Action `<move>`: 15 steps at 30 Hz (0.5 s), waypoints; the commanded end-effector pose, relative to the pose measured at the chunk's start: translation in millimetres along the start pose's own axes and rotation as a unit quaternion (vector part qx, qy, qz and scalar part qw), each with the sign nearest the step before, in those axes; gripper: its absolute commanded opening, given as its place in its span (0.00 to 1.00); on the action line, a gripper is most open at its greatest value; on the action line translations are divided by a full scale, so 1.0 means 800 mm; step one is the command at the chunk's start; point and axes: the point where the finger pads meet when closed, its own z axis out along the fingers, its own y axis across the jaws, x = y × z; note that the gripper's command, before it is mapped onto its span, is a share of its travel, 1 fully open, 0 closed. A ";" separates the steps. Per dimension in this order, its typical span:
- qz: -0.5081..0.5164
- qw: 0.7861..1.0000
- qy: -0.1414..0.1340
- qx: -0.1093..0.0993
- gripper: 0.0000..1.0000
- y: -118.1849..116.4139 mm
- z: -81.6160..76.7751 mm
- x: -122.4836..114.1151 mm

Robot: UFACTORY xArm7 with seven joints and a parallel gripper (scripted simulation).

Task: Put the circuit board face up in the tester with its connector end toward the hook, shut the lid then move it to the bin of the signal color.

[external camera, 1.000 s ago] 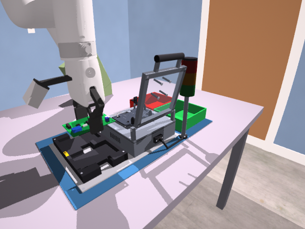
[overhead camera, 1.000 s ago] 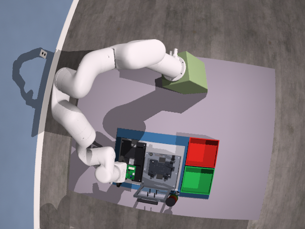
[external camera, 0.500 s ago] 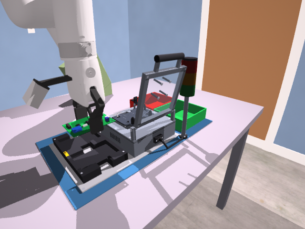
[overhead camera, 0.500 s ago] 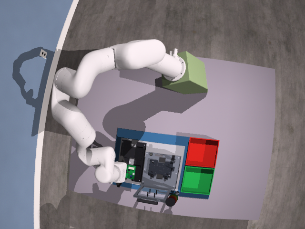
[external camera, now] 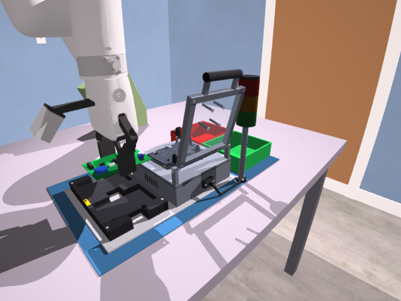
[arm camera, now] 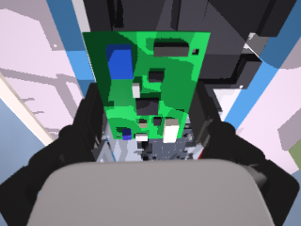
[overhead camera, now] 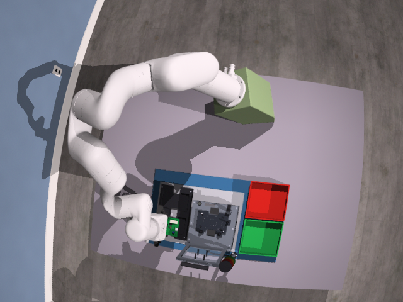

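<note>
The tool (external camera: 121,152) grips the green circuit board (external camera: 106,163) by its long edges, fingers (external camera: 126,147) set wide across it, holding it level in the air above the black tray (external camera: 109,204), just beside the grey tester (external camera: 191,176). The tester's lid (external camera: 210,120) stands raised, and the signal tower (external camera: 247,100) shows no lit colour.

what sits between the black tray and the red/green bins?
The tester, lid raised, fills that stretch, on the same blue mat as the tray and bins; the top view shows it.
</note>
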 end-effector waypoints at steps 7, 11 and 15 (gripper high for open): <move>0.000 1.000 0.000 0.002 0.79 -0.001 -0.002 -0.004; 0.000 1.000 0.000 0.002 0.79 0.000 -0.003 -0.009; 0.000 1.000 0.000 0.002 0.79 0.002 -0.003 -0.016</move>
